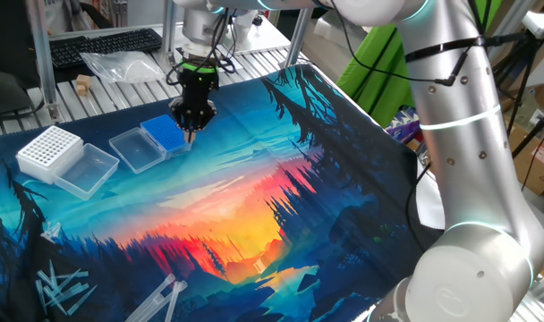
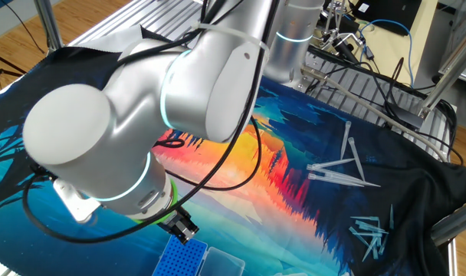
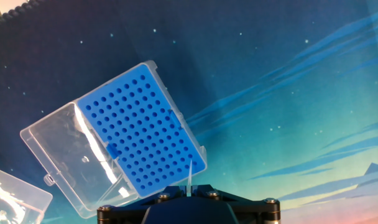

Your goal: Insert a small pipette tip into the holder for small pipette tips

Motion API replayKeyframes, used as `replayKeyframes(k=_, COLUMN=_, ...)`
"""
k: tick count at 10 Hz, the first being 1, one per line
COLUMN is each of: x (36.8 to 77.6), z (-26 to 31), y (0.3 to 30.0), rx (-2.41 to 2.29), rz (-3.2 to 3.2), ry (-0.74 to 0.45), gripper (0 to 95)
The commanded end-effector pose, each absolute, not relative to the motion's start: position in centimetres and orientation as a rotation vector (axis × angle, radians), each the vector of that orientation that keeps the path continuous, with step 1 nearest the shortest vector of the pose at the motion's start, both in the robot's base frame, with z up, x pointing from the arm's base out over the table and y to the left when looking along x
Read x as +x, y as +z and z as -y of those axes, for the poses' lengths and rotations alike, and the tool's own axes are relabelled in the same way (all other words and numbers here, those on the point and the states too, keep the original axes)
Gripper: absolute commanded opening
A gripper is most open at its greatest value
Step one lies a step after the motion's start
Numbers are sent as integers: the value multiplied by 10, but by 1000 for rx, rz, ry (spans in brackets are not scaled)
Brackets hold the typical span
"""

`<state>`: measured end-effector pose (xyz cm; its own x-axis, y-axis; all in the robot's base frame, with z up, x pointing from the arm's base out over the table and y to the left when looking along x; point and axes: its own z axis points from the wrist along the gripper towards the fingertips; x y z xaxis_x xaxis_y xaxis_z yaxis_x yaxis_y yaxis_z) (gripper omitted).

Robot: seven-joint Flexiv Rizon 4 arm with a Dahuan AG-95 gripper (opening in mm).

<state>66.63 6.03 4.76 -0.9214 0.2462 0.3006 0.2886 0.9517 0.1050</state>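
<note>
From my station the biggest thing in frame is the arm [image 2: 141, 115] — smooth silver-white shells with a glowing teal ring at the joint. Under it lies the mat [image 1: 254, 206], soft cloth printed with a sunset forest.

I take the blue holder [image 3: 139, 127] as landmark: a matte plastic rectangle, its top a fine grid of round holes, with its clear hinged lid [image 3: 71, 158] lying open flat beside it. Beyond that lid stands the white rack [image 1: 48, 150], boxy, with coarser holes.

The black gripper [image 1: 190, 134] hangs steeply over the holder's near edge, jaws pinched narrow on a thin translucent pipette tip [image 3: 190, 177] — its point sits at the holder's border holes.
</note>
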Motion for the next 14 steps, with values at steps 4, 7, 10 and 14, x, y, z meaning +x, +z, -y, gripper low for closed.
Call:
replayKeyframes(k=4, x=665, z=-60, y=48, rx=-401, rz=2817, ry=-211, gripper=0)
replayKeyframes(k=7, x=664, z=-59, y=50, rx=-402, rz=2813, ry=-212, gripper=0)
replayKeyframes(k=10, x=664, z=-58, y=50, rx=-409, rz=2809, ry=-213, gripper=0)
replayKeyframes(k=14, x=664, z=-58, y=50, rx=-417, rz=2768, ry=-219, gripper=0)
